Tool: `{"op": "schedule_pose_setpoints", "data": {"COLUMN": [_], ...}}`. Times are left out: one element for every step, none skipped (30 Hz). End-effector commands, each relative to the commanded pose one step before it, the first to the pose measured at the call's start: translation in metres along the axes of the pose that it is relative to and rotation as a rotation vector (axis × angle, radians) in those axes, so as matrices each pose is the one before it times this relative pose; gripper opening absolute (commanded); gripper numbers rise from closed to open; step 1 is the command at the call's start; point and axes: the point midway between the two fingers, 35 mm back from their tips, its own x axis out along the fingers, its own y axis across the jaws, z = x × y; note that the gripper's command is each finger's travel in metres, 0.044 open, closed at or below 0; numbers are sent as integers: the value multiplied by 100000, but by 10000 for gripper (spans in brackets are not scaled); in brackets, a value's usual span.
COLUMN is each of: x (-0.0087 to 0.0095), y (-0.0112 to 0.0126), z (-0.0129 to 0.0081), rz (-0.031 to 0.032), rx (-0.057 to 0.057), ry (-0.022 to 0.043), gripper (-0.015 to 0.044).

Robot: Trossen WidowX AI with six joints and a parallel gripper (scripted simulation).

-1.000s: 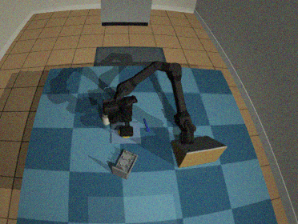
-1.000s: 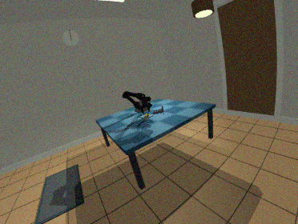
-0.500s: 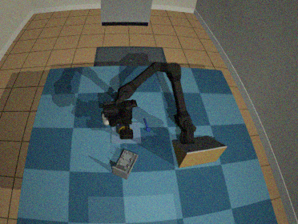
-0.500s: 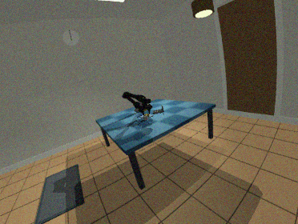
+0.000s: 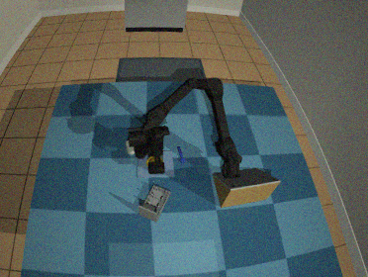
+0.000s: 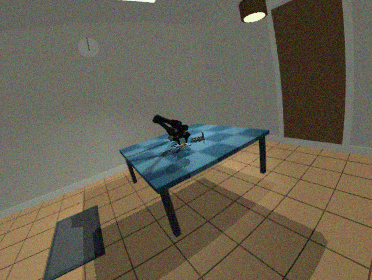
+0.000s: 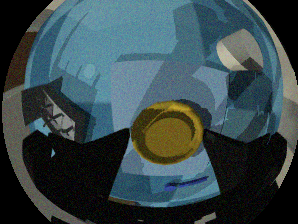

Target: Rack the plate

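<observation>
The plate (image 5: 151,159) (image 7: 166,131) is small, round and yellow, and lies flat on a pale blue square mat on the blue checkered table (image 5: 277,237) (image 6: 235,136). My gripper (image 5: 155,165) (image 6: 181,143) (image 7: 166,133) is open and reaches down right over it, with a finger on each side of the plate in the wrist view. I cannot tell whether the fingers touch it. The dish rack (image 5: 154,202) (image 7: 56,111) is a small grey frame with rails, standing on the table a short way in front of the plate. It is empty.
A thin blue pen-like object (image 5: 181,154) (image 7: 186,183) lies just right of the plate. A small white cup (image 5: 130,147) stands just left of the gripper. The arm's tan base box (image 5: 247,190) sits to the right.
</observation>
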Motion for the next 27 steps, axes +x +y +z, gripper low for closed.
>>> {"op": "schedule_pose_setpoints", "data": {"x": [127, 0, 0, 0, 0, 0, 0, 0, 0, 0, 0, -46, -139, -232, -326, -420, -515, -572, -575, -577, -578, -512, -513, -515, -516, -518, -519], "y": [-22, 0, 0, 0, 0, 0, 0, 0, 0, 0, 0, 4, 11, 19, 26, 34, 41, 45, 45, 45, 44, 38, 37, 36, 35, 33, 32], "z": [-30, 0, 0, 0, 0, 0, 0, 0, 0, 0, 0, 14, 42, 68, 93, 115, 134, 139, 131, 122, 113, 113, 105, 97, 89, 81, 73], "rz": [-337, 0, 0, 0, 0, 0, 0, 0, 0, 0, 0, 18, 55, 92, 130, 170, 210, 236, 240, 244, 247, 190, 188, 186, 184, 181, 179], "rx": [-469, 0, 0, 0, 0, 0, 0, 0, 0, 0, 0, 3, 7, 12, 16, 20, 23, 24, 22, 20, 18, -155, -157, -158, -159, -160, -161], "ry": [70, 0, 0, 0, 0, 0, 0, 0, 0, 0, 0, -56, -168, -279, -388, -497, -604, -663, -659, -654, -649, -387, -383, -380, -376, -373, -369], "gripper": [381, 374, 367, 361, 354, 347, 341, 334, 327, 321, 294, 268, 242, 216, 189, 163, 137, 111, 84, 58, 32, 6, 0, 0, 0, 0, 0]}}
